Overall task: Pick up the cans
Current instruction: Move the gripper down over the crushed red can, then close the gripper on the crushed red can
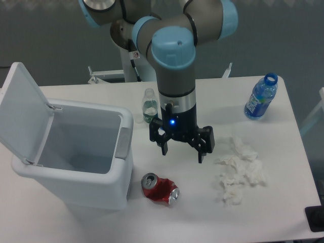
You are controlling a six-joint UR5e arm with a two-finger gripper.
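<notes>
The crushed red can (160,189) lies on its side on the white table (283,202), its silver top with the pull tab turned toward the left, just beside the front right corner of the white bin (76,157); the bin stands on the left part of the table with its flip lid (20,109) tilted up and back, its inside showing pale and bare; the gripper (181,151) hangs above the table behind the can and a little to its right, its two black fingers spread well apart and pointing down, nothing between them, a small blue light glowing on the body above them; the can is apart from both fingers; behind the arm's wrist a small clear bottle (148,105) stands upright, partly hidden by the gripper's housing; a blue-labelled plastic bottle (261,97) stands near the far right edge of the table, its cap on; a scatter of crumpled white tissue (239,169) lies to the right of the gripper and of the can, near but not touching either.
</notes>
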